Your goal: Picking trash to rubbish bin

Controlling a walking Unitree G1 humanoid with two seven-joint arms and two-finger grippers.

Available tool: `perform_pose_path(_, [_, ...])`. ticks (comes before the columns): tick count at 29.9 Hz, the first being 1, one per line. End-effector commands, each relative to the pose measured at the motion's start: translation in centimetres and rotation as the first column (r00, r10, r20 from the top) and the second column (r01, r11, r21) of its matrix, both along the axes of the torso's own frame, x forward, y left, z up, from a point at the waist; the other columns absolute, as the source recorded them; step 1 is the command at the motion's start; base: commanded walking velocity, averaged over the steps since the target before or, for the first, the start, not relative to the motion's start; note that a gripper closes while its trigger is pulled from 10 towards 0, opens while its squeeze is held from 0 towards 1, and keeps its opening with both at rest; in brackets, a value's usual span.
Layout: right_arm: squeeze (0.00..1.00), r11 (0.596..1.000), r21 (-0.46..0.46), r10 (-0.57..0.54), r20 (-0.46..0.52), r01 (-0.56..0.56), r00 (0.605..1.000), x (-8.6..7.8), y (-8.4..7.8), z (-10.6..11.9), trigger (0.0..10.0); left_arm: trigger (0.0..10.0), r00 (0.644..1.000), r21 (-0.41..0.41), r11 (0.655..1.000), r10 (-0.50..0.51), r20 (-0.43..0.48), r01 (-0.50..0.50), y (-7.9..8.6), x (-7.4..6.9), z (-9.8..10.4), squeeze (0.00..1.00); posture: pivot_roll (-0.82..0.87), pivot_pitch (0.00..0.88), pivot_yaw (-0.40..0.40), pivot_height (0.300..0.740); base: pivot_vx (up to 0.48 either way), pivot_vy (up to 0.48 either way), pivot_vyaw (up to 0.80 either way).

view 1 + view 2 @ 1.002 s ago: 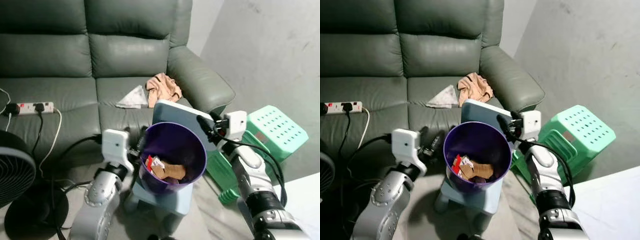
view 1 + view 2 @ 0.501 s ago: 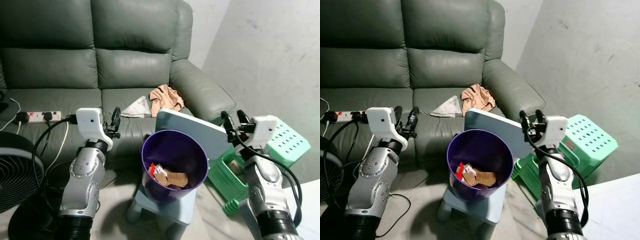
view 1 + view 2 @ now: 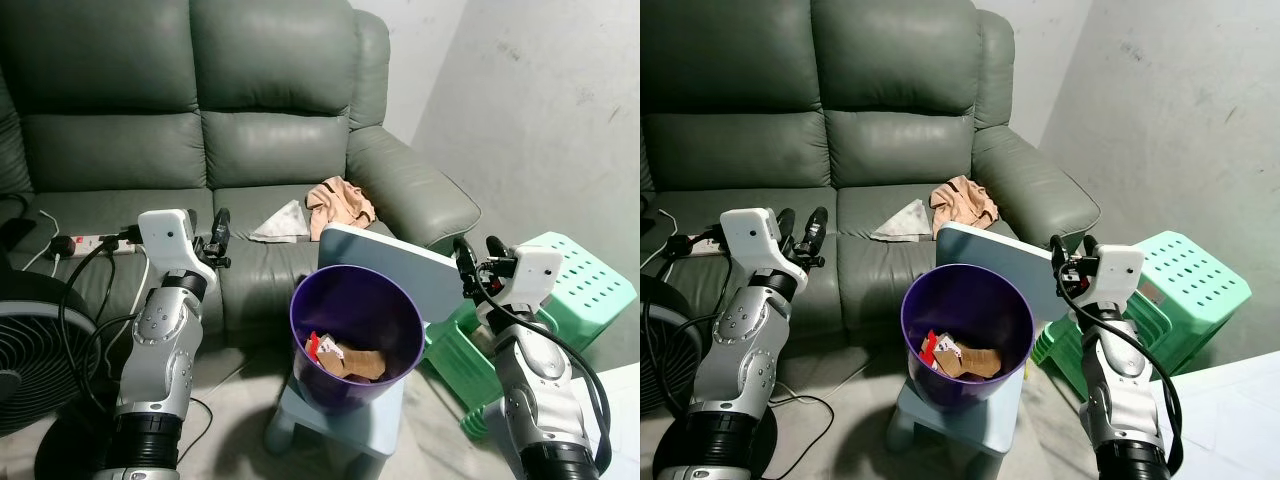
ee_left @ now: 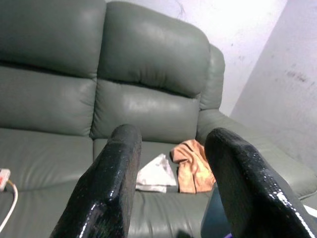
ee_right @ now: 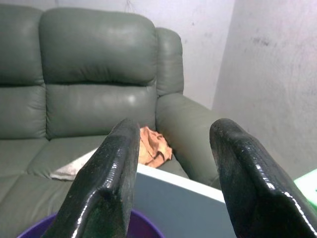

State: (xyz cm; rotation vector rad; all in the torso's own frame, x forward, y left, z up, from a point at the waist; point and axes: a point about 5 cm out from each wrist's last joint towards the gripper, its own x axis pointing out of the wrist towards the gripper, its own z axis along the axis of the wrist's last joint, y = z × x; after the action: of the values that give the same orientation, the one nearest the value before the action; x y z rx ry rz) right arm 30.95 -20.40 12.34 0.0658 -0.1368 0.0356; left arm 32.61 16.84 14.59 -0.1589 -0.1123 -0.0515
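A black floor fan (image 3: 25, 350) stands at the far left on the floor, with black cables trailing beside it. Behind it, a white power strip (image 3: 95, 243) with plugs in it lies on the seat of a grey-green leather sofa (image 3: 200, 110) that spans the back of the scene.

The robot's left hand (image 3: 219, 235) is raised in front of the sofa's seat edge, to the left of the bin. Its two black fingers (image 4: 119, 183) are spread apart and hold nothing; the left wrist view looks between them toward the sofa's backrest.

On the sofa's right seat cushion lie two loose items: a pale crumpled paper (image 3: 279, 222) and, just to its right and touching it, a peach-coloured cloth (image 3: 341, 200).

In the middle foreground a purple rubbish bin (image 3: 357, 340) stands on a small light-blue chair (image 3: 325, 440). Inside the bin sit a brown piece of trash (image 3: 358, 365) and a red and white wrapper (image 3: 322, 346). A flat light-blue panel (image 3: 395, 270), the chair's backrest, leans tilted at the bin's far right rim.

The robot's right hand (image 3: 477, 265) is raised just right of that panel. Its fingers (image 5: 111, 178) are likewise released and empty, pointing toward the sofa's right armrest.

At the far right, a mint-green plastic stool (image 3: 590, 275) with a perforated top stands near a grey wall (image 3: 540, 110).
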Motion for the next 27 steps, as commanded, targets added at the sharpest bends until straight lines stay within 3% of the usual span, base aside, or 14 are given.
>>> perform_pose_path(1, [0.00,1.000,-0.012,-0.014,0.003,0.014,1.000,-0.1,-0.1,0.3,10.0,10.0,1.000,0.006,1.000,-0.019,0.008,0.019,-0.4,0.4,0.3,0.00,0.01,0.000,-0.118,0.740,0.000,0.000,0.00])
perform_pose_path(11, [0.00,1.000,-0.020,-0.022,-0.038,0.021,0.999,0.2,0.2,0.1,10.0,10.0,1.000,0.004,1.000,-0.023,0.005,0.023,-0.8,0.7,0.2,0.00,0.02,0.000,-0.120,0.740,0.000,0.000,0.00])
perform_pose_path(27, [0.00,0.999,-0.031,-0.024,-0.048,0.022,0.999,0.5,0.4,0.1,10.0,10.0,0.998,0.006,0.998,-0.060,0.028,0.060,-1.7,1.1,0.5,0.00,0.00,0.000,-0.113,0.740,0.000,0.000,-0.78])
